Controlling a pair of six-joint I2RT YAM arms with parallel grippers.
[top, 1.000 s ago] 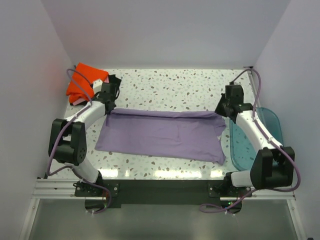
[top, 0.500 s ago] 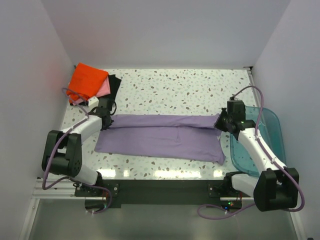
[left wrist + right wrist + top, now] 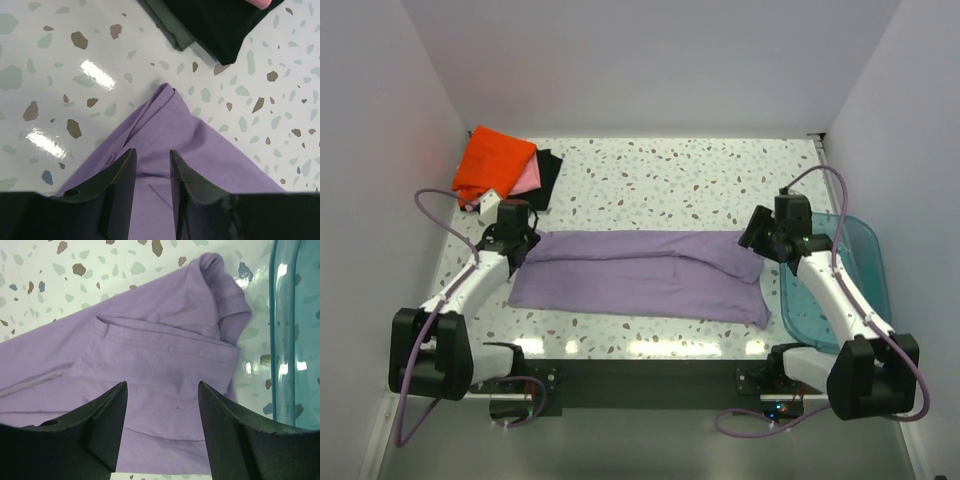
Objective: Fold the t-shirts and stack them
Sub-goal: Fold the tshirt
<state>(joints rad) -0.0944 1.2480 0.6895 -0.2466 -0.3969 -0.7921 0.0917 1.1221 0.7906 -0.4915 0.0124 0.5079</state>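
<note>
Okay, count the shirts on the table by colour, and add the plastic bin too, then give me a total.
Purple shirt: 1
Orange shirt: 1
Pink shirt: 1
Black shirt: 1
Teal bin: 1
Total: 5

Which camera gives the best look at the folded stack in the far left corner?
Top external: it shows the whole stack, with orange on top and pink and black edges beneath. Left wrist catches only a black corner and a pink sliver. Right wrist shows none of it.
</note>
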